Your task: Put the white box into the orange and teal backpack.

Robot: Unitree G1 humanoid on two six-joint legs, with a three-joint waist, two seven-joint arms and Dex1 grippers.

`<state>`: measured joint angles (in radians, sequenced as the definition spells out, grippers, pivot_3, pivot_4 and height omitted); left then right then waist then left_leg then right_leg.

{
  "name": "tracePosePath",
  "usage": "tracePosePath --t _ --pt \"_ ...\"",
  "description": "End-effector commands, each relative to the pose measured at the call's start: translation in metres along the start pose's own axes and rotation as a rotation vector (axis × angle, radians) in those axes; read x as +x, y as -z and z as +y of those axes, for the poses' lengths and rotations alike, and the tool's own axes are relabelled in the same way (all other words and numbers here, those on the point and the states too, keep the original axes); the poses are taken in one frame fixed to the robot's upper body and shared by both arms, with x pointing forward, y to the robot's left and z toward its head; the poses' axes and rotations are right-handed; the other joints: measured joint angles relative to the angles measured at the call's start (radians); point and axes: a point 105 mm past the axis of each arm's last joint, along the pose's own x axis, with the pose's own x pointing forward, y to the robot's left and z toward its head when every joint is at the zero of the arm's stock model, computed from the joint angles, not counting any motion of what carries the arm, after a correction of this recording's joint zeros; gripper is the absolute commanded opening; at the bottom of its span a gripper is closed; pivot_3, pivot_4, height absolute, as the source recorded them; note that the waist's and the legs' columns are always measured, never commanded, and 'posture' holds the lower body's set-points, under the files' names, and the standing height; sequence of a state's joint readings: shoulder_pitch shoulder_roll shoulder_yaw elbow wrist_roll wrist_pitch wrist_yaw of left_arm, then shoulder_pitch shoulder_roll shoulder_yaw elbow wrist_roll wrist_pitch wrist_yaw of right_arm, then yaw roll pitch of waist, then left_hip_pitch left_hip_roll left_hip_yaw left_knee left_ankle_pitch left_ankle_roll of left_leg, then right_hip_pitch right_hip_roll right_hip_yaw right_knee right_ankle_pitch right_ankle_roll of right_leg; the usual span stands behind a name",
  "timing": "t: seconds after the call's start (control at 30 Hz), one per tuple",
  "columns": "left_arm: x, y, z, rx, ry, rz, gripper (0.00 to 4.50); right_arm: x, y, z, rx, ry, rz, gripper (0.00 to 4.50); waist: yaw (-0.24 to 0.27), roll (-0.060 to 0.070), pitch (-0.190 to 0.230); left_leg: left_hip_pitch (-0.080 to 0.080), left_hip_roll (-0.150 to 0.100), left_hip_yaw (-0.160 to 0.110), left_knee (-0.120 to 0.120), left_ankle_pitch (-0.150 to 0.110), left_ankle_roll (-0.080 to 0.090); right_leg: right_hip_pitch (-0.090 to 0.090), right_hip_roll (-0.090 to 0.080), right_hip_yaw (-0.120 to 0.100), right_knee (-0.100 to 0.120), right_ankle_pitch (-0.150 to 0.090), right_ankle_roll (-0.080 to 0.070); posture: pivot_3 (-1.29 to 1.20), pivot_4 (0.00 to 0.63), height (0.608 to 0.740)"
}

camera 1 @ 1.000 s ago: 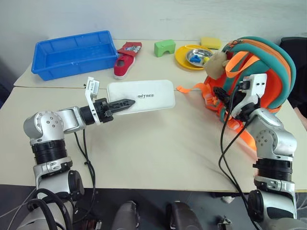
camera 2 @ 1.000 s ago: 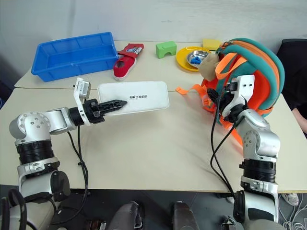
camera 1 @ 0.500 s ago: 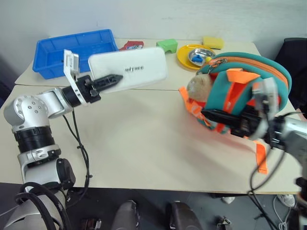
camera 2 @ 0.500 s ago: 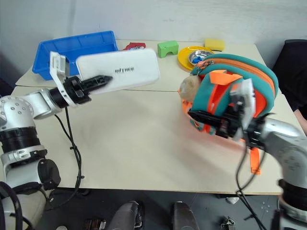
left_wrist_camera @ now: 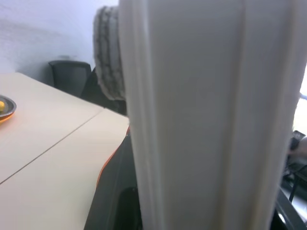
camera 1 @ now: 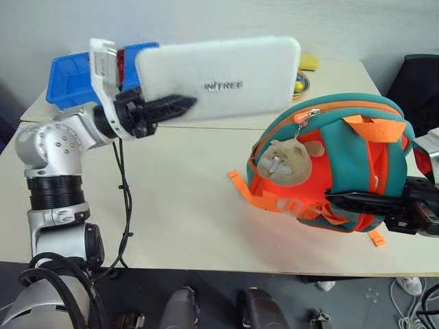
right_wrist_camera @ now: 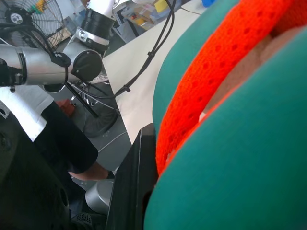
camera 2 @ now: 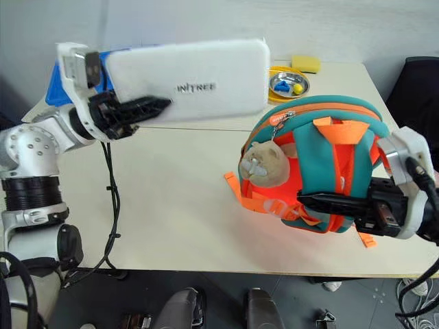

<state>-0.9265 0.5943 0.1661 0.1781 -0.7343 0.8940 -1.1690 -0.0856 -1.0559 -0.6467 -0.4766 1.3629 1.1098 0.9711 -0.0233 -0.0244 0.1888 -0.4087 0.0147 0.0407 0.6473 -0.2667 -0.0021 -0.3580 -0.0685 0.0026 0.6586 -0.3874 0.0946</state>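
Observation:
My left gripper point(camera 1: 186, 103) is shut on the near end of the white box point(camera 1: 226, 75) and holds it up in the air, flat face toward me, above the table's back left. In the left wrist view the box's edge point(left_wrist_camera: 206, 115) stands right in front of the camera. The orange and teal backpack point(camera 1: 343, 168) lies tipped on the table's front right, its beige plush charm point(camera 1: 285, 161) facing me. My right gripper point(camera 2: 305, 199) is shut on the backpack's lower edge, among its orange straps. The right wrist view shows orange mesh point(right_wrist_camera: 216, 81) and teal padding beside a black finger point(right_wrist_camera: 132, 191).
A blue tray point(camera 1: 65, 79) stands at the back left behind the raised box. A yellow plate point(camera 2: 288, 82) with a metal bowl and a yellow sponge point(camera 2: 305, 63) sit at the back. The beige table point(camera 1: 178, 199) is bare between my arms. A dark chair point(camera 1: 415, 86) stands on the right.
My left gripper has lifted the white box off the table and rolled it to face me. My right gripper has pulled the backpack toward the front edge and tipped it over.

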Motion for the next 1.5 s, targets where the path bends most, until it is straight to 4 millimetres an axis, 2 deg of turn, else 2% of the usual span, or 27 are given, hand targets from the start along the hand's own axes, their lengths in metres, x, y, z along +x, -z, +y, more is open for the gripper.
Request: tracePosePath --t 0.03,0.23,0.53,0.73,0.8,0.93,1.13,1.23,1.33,1.4,1.5 --pt "0.005 -0.002 0.0 0.15 0.026 0.054 1.34 -0.004 -0.008 0.008 -0.071 -0.002 -0.022 0.02 0.003 0.0 0.0 0.0 0.0 0.0 0.0 0.0 0.0 0.0 0.0 0.0 0.0 0.0 0.0 0.0 0.15 0.74" --pt "0.021 0.013 0.008 0.279 0.07 0.167 1.34 -0.004 -0.008 0.005 -0.07 0.009 -0.029 0.02 0.021 0.0 0.0 0.0 0.0 0.0 0.001 0.0 0.001 0.001 0.0 0.0 0.0 0.0 0.0 0.0 0.15 0.74" --pt "0.021 0.014 0.0 0.315 0.204 0.268 1.34 0.001 0.0 -0.006 -0.072 0.046 -0.017 0.02 0.023 0.0 0.0 -0.001 0.0 0.0 0.001 -0.001 0.002 0.0 0.0 0.0 0.0 0.0 0.0 0.0 0.15 0.74" --pt "0.036 0.002 0.001 0.39 0.25 0.287 1.34 0.006 0.001 -0.007 -0.086 0.047 -0.013 0.02 0.023 -0.001 0.0 -0.001 0.0 0.0 0.002 -0.001 0.003 0.0 0.0 0.0 0.0 0.0 0.0 0.0 0.15 0.74" --pt "0.038 0.003 0.001 0.413 0.258 0.297 1.34 0.006 0.001 -0.007 -0.09 0.047 -0.014 0.02 0.023 0.0 0.0 -0.001 0.0 0.0 0.001 -0.001 0.003 0.0 0.0 0.0 0.0 0.0 0.0 0.0 0.15 0.74" --pt "0.05 0.019 0.01 0.474 0.217 0.339 1.34 0.008 0.0 -0.008 -0.1 0.05 -0.016 0.02 0.023 -0.001 0.0 -0.001 0.0 -0.001 0.002 -0.001 0.003 0.0 0.0 0.0 0.0 0.0 0.0 0.0 0.15 0.74" --pt "0.081 0.039 0.019 0.535 0.14 0.348 1.34 0.014 0.0 -0.008 -0.108 0.044 -0.016 0.02 0.024 -0.001 0.0 -0.001 0.0 -0.001 0.002 -0.001 0.003 0.0 0.0 0.0 0.0 0.0 0.0 0.0 0.15 0.74" --pt "0.109 0.046 0.02 0.512 0.095 0.303 1.34 0.016 -0.002 -0.007 -0.112 0.038 -0.021 0.02 0.027 -0.001 0.001 -0.001 0.0 -0.001 0.003 -0.001 0.003 0.0 0.0 0.0 0.0 0.0 0.001 0.0 0.15 0.74" --pt "0.145 0.058 0.013 0.432 0.075 0.252 1.34 0.019 -0.002 -0.009 -0.115 0.043 -0.034 0.02 0.03 -0.001 0.001 -0.002 0.0 -0.001 0.003 -0.001 0.003 0.0 0.0 0.0 0.0 0.001 0.001 0.0 0.15 0.74" --pt "0.162 0.066 0.008 0.4 0.07 0.245 1.34 0.022 -0.001 -0.011 -0.116 0.054 -0.039 0.02 0.034 -0.001 0.001 -0.002 0.0 -0.001 0.004 -0.001 0.003 0.0 0.0 0.0 0.0 0.001 0.002 0.0 0.15 0.74" --pt "0.172 0.073 0.009 0.38 0.03 0.249 1.34 0.024 0.001 -0.012 -0.114 0.064 -0.043 0.02 0.034 -0.001 0.001 -0.002 0.0 -0.001 0.004 -0.001 0.003 0.0 0.001 0.0 0.0 0.001 0.002 0.0 0.15 0.74"
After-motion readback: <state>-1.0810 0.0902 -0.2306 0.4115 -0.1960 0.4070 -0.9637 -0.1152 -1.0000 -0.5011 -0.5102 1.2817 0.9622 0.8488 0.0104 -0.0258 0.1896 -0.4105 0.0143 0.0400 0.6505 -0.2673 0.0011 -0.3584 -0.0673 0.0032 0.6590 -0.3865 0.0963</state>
